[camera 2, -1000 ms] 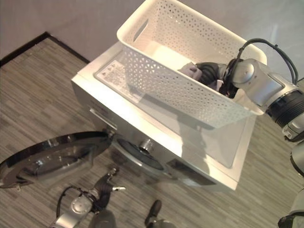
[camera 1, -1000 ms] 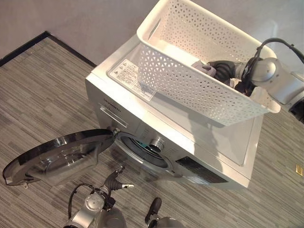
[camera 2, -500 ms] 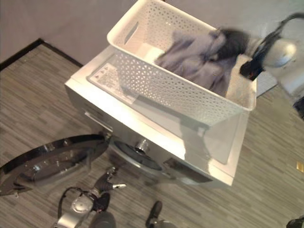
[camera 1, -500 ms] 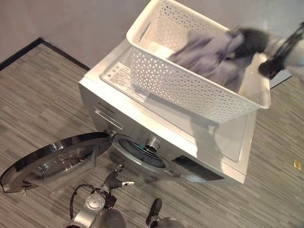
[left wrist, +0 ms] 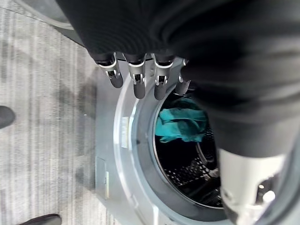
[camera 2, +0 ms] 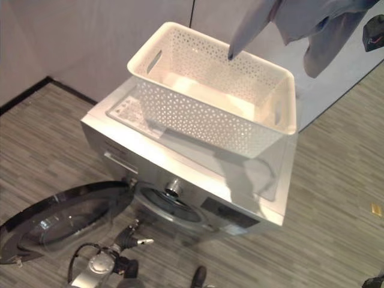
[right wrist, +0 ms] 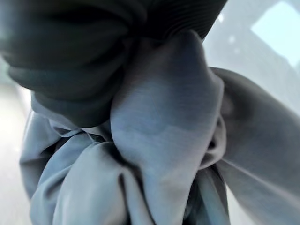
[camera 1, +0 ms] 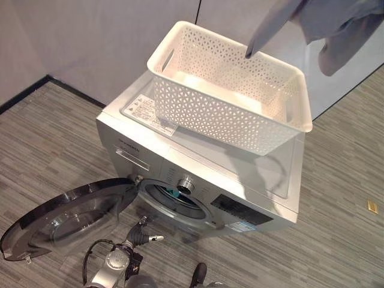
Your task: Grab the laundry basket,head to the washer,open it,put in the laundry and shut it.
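- The white laundry basket (camera 1: 228, 102) rests on top of the washer (camera 1: 198, 174); its floor looks bare from the head views.
- The washer door (camera 1: 66, 210) hangs wide open at the robot's left, and the drum opening (left wrist: 187, 159) faces us with a teal cloth (left wrist: 180, 124) already lying inside.
- The grey-blue garment (camera 2: 312, 24) hangs in the air above the basket's far right corner, clear of the rim, one sleeve-like tail dangling over the basket.
- In the right wrist view, we see the right hand (right wrist: 70, 61) under its dark cover with the garment bunched tight against it; we judge it clenched on the cloth, though the fingers themselves are buried in the folds.
- The left hand (left wrist: 136, 77) hovers just before the drum opening with fingers straight and relaxed, holding nothing.
- Step in hand, as we read it: loading the laundry, with the basket emptied of this piece.
- The next move calls for carrying the garment down and round the washer's front edge into the drum, keeping trailing fabric clear of the door seal.
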Robot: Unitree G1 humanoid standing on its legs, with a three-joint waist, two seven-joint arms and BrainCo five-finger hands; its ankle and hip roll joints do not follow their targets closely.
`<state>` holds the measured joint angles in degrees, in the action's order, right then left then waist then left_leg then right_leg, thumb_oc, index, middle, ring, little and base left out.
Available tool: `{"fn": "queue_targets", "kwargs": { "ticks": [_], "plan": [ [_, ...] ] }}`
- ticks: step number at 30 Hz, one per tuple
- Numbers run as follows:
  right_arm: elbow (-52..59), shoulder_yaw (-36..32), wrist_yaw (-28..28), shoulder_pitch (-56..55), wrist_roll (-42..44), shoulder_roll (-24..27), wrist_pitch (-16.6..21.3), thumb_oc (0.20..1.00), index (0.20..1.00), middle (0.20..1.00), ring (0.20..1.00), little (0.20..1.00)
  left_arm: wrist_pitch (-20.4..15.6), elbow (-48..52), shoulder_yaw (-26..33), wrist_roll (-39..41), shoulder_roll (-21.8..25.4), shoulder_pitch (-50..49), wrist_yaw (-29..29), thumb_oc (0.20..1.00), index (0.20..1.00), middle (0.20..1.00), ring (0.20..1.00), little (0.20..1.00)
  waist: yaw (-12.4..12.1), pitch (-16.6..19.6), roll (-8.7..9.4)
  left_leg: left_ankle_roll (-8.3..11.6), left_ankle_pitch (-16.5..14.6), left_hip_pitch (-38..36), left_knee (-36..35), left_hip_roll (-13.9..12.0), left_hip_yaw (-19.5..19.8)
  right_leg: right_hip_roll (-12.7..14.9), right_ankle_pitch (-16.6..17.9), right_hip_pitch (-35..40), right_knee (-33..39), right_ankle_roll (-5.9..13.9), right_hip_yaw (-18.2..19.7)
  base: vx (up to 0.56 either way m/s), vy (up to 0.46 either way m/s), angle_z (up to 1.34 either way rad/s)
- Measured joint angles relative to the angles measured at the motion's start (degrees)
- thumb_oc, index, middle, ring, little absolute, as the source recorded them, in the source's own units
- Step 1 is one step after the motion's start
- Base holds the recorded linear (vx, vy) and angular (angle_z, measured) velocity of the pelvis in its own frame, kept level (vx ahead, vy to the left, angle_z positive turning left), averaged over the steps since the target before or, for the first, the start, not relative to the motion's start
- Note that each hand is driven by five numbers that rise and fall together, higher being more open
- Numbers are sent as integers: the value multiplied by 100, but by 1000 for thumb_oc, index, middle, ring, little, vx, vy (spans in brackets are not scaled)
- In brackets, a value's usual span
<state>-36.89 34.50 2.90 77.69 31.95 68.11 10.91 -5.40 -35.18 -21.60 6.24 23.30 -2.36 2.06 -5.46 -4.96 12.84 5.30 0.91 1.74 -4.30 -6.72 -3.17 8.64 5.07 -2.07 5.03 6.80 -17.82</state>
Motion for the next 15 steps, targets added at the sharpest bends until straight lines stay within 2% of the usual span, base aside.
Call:
{"fn": "queue_targets", "kwargs": {
  "ticks": [6,14,15],
  "plan": [
    [283,-953,918,-522,-409,-275,133,200,200,200,200,200,9,-1,-7,-8,7,0,160,1000,1000,1000,1000,1000,13,85,-55,-1,-1,-51,-2,-8,-51,-9,33,12,14,-19,42,11,3,-5],
    [684,-1706,1821,-940,-965,-312,186,200,200,200,200,200,32,36,-165,-22,7,2,257,1000,1000,1000,1000,1000,48,163,-140,-2,0,-76,-9,-22,-73,-28,48,10,0,-27,94,0,0,0],
    [933,-2035,2014,-1223,-1162,-313,183,200,200,200,200,200,45,123,-173,-49,8,-5,303,1000,1000,1000,1000,1000,79,166,-146,-2,0,-79,-9,-27,-76,-33,49,10,0,-29,101,0,0,0]
  ]
}}
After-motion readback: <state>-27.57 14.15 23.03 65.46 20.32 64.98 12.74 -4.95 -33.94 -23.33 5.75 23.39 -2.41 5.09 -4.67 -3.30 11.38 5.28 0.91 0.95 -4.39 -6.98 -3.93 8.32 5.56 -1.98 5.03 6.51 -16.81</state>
